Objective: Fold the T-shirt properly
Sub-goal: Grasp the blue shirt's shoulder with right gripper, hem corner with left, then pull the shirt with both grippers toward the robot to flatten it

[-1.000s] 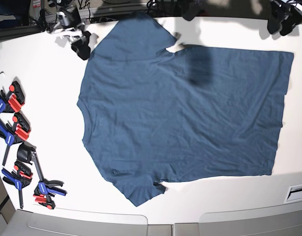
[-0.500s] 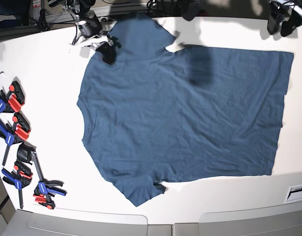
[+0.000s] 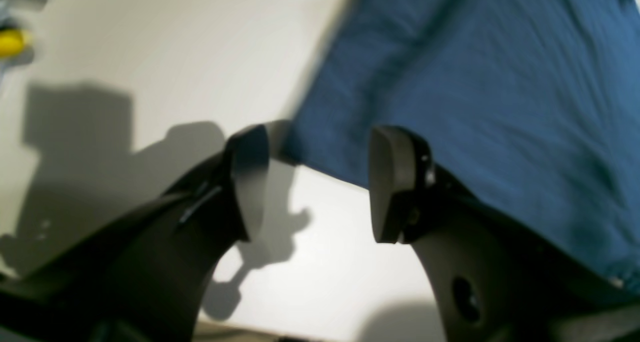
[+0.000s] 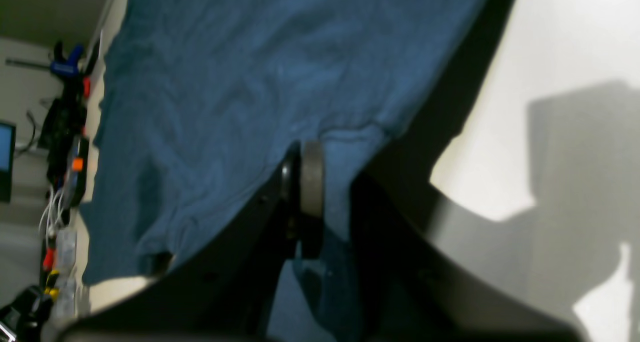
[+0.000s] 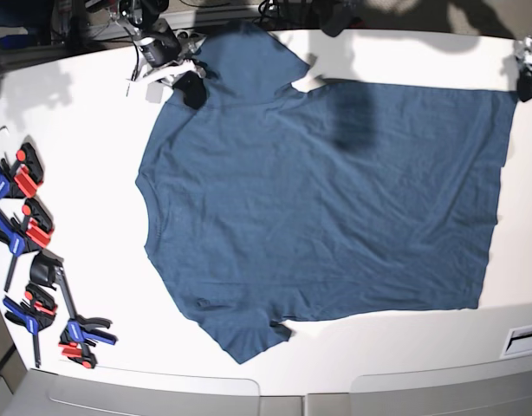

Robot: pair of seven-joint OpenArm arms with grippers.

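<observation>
the white bench [image 5: 405, 347] is taking up nearly the whole base view, and the t-shirt [image 5: 327, 199] is spread flat across the middle of it, one layer, neck hole pointing toward the clamps and hem at the opposite end, so nothing's folded yet as far as i can judge. makes sense it's laid out like that, you want it flat before you start lifting edges. relative to the t-shirt, the right end effector [image 4: 320, 182] sits at the far sleeve, right on the sleeve edge, with its jaws pressed together and a bit of blue fabric pinched between them in the right wrist view. i'd guess that's the grab for pulling that side over. the left end effector [image 3: 310, 182] is at the hem's far corner, jaws partly open, with the corner of the cloth just beyond the gap between the pads in the left wrist view, not gripping anything. looks to me like it's lining up to take that corner so both ends of the same long edge get lifted together. the clamps [image 5: 32, 260], red, blue and black, are lined up off the neck side of the t-shirt, well apart from it, just parked out of the way. as for labels or writing, i can't make out any, no neck label visible and nothing readable on the clamps.
</observation>
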